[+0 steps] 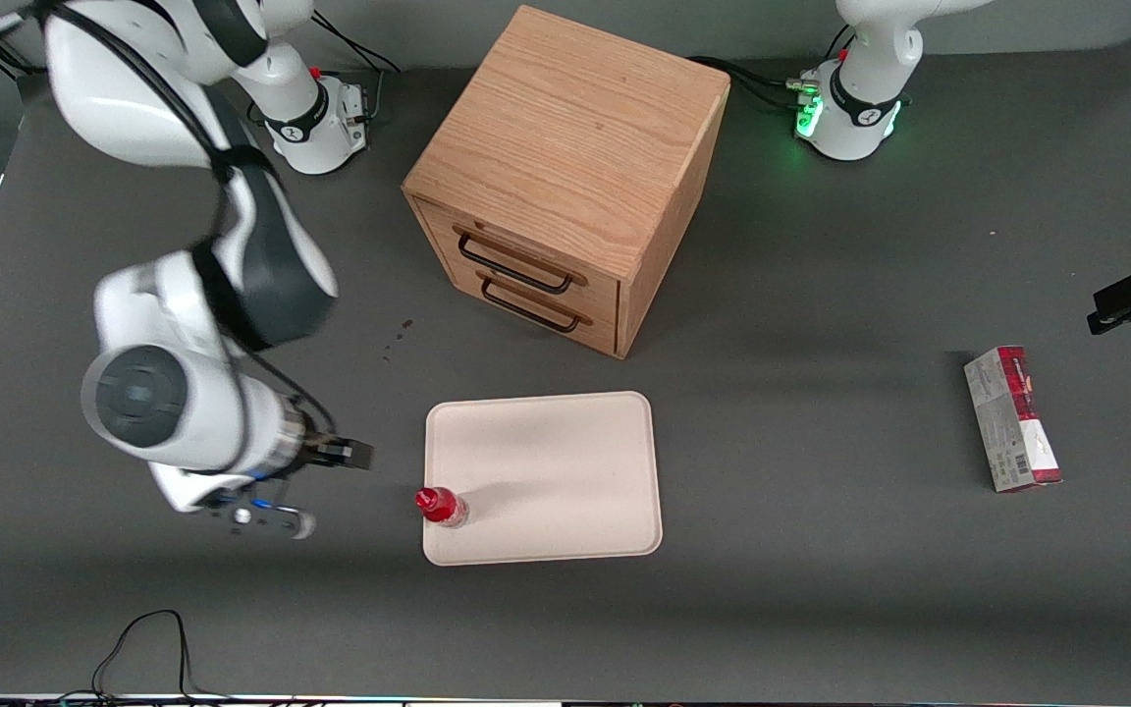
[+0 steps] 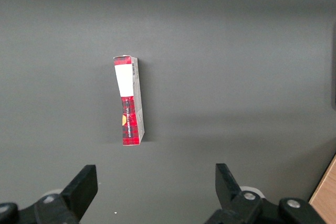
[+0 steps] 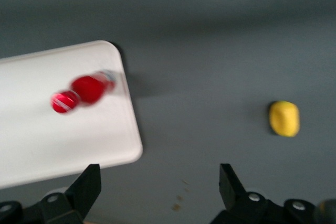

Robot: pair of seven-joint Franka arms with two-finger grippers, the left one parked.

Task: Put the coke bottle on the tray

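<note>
A wooden cabinet [image 1: 565,177] stands on the table [image 1: 821,589], its drawers facing the cream tray [image 1: 565,471]. The coke bottle [image 1: 441,506] stands upright on the tray's edge nearest the gripper [image 3: 157,192], which hangs beside it, fingers spread and empty. Only the right wrist view shows a yellow lump [image 3: 284,118].

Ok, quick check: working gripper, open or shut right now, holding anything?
Gripper: open, holding nothing, beside the tray toward the working arm's end; the coke bottle stands upright on the tray, apart from it.
</note>
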